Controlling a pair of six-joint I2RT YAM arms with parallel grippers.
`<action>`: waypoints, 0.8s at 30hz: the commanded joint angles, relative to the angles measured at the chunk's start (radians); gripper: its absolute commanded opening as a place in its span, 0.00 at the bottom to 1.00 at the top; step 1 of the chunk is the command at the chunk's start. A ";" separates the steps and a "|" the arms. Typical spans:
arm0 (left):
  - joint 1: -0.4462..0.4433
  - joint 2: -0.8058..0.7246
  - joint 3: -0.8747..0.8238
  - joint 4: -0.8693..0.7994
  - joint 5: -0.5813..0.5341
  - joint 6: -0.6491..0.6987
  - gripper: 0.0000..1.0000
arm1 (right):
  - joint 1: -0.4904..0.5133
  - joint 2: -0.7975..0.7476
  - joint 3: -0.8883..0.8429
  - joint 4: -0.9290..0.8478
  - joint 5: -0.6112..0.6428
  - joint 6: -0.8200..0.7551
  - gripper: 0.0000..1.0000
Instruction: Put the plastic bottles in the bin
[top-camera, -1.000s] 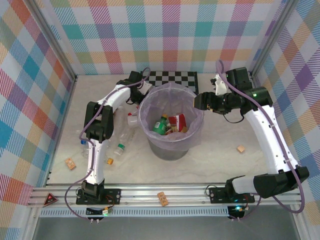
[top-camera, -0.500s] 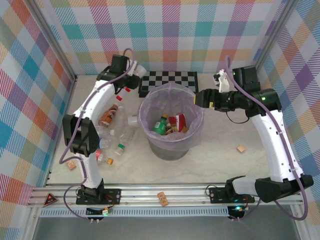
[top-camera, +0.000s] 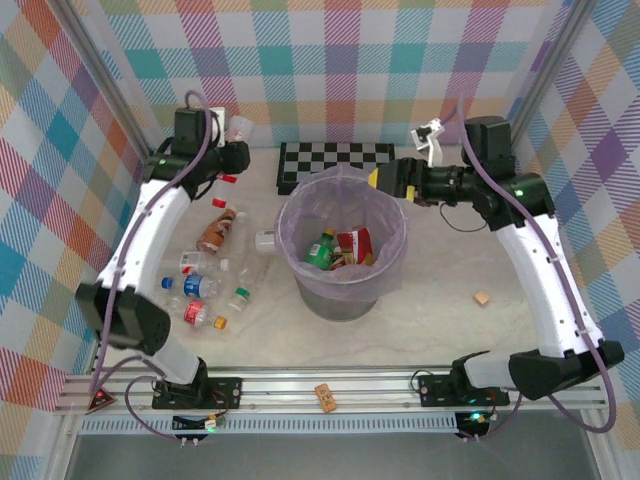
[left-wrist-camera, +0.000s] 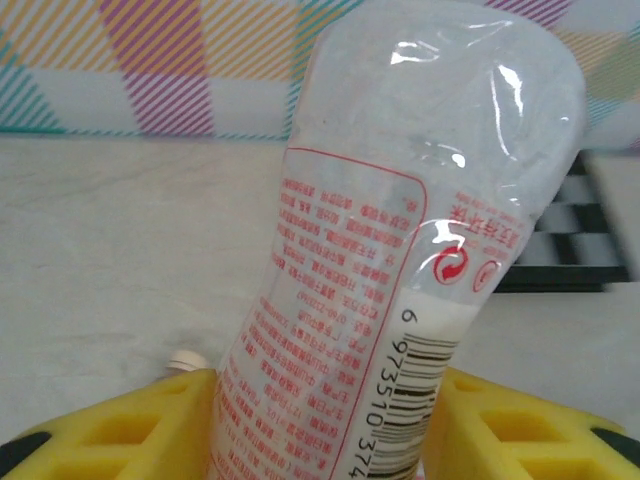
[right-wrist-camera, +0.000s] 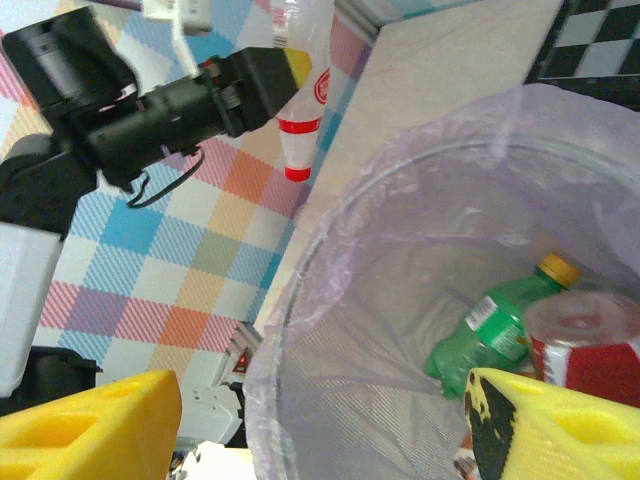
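A clear bottle (top-camera: 240, 128) with red print and a red cap hangs neck down (its base toward the patterned wall) at the upper left of the overhead frame. It is clamped between the yellow pads (left-wrist-camera: 130, 430) of the left gripper (top-camera: 236, 152). It sits up and left of the bin (top-camera: 340, 295), apart from the rim. The bin stands mid-frame, with a green bottle (top-camera: 322, 248) and a red-and-white package (top-camera: 356, 241) inside. The right gripper (top-camera: 381, 181) hovers at the rim's upper right edge, fingers spread and empty. Loose bottles (top-camera: 197, 285) crowd the table (top-camera: 450, 320) left of the bin, one clear one just beside its wall. A checkerboard (top-camera: 335, 160) lies behind the bin. Right of the bin the table is bare save a tan block (top-camera: 483, 298), well apart.
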 joint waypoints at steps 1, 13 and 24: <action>-0.016 -0.127 -0.066 0.046 0.189 -0.133 0.51 | 0.052 0.044 0.055 0.109 -0.003 0.027 0.75; -0.200 -0.256 -0.170 0.228 0.480 -0.407 0.48 | 0.252 0.213 0.189 0.317 0.159 -0.022 0.89; -0.334 -0.240 -0.185 0.287 0.490 -0.453 0.48 | 0.269 0.307 0.276 0.310 0.204 0.002 0.81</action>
